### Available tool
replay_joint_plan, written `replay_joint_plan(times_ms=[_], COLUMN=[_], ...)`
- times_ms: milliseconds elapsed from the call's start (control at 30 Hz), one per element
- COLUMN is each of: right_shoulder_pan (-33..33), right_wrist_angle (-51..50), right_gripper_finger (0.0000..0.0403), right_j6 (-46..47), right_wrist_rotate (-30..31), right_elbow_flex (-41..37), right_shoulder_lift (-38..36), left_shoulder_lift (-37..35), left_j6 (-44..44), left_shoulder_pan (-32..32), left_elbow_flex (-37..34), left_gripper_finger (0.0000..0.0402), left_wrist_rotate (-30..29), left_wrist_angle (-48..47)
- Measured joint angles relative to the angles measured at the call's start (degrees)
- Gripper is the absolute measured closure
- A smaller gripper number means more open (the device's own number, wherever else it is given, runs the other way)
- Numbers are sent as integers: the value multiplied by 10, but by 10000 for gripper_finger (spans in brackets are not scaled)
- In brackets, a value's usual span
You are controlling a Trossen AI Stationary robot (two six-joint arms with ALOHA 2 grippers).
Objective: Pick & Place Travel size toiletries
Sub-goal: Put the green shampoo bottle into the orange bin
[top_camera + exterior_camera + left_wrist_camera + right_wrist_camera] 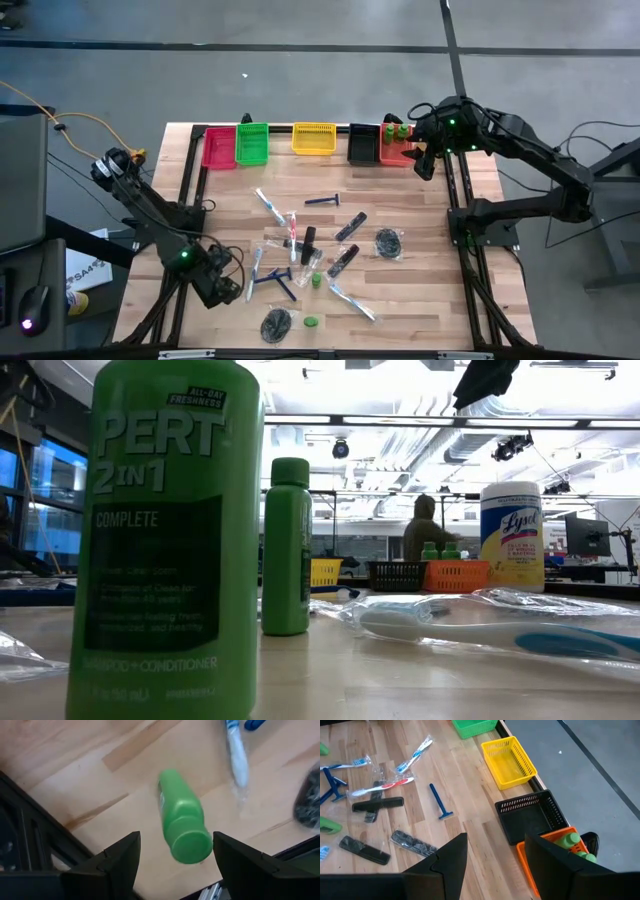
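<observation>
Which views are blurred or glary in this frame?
Low view: the near bottle fills the left side and looks soft, the ceiling lights glare white. Left wrist view: the standing bottle and toothbrush are smeared. High and right wrist views: evenly lit, no harsh shadows.

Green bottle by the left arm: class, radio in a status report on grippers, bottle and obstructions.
Left gripper open, above green bottle, not gripping. Right gripper open, empty, above orange bin holding green bottles. Nothing blocking.
</observation>
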Motion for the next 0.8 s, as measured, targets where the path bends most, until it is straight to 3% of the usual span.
replay_joint_plan(times_ms=[467, 800], right_shoulder_pan=[0, 0], right_wrist_angle=[0, 0], right_gripper_finger=[215, 215], right_j6=[0, 0], right_wrist_rotate=[0, 0], right_elbow_flex=[0, 0], right_shoulder_lift=[0, 0], left_shoulder_lift=[49, 50], left_j6=[12, 8], left_shoulder_pan=[-2, -2], left_elbow_flex=[0, 0], left_gripper_finger=[164, 258], left_wrist_rotate=[3, -8], left_wrist_angle=[33, 43])
